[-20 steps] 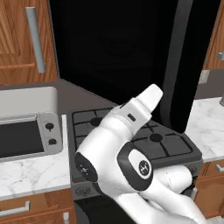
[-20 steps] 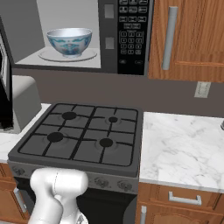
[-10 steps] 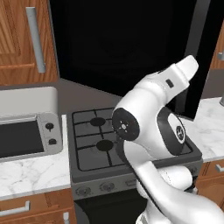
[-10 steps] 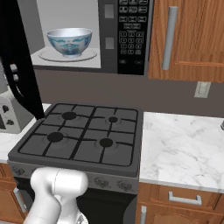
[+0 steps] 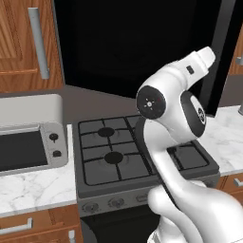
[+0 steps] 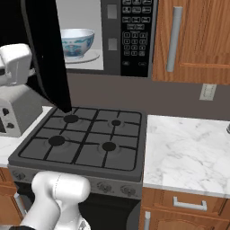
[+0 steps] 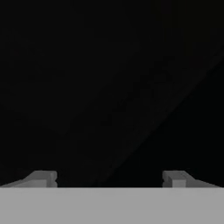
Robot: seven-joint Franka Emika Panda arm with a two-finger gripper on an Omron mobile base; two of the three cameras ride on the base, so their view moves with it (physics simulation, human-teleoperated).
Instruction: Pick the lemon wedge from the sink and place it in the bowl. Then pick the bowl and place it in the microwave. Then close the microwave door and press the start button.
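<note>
The microwave door [image 6: 45, 54] is stiff, hinged and light to swing, best pushed flat on its outer face near the free edge; it stands half open, the bowl [image 6: 76, 42] inside the microwave [image 6: 130, 38] on the glass plate. The gripper [image 7: 109, 179] is released, jaws spread, holding nothing. The stove [image 6: 85, 139] below and toaster oven [image 5: 31, 147] beside stay clear of the swing

The arm [image 5: 171, 123] consists of smooth, glossy white rounded links. A round joint cap [image 5: 151, 102] is dark grey to black, carrying small pale dots and one red dot. A second dark oval panel [image 5: 198, 114] on the adjacent link bears a small white marking. The end link is a blunt white block. The fingers [image 7: 43, 178] are small, grey, square-edged tips.
</note>
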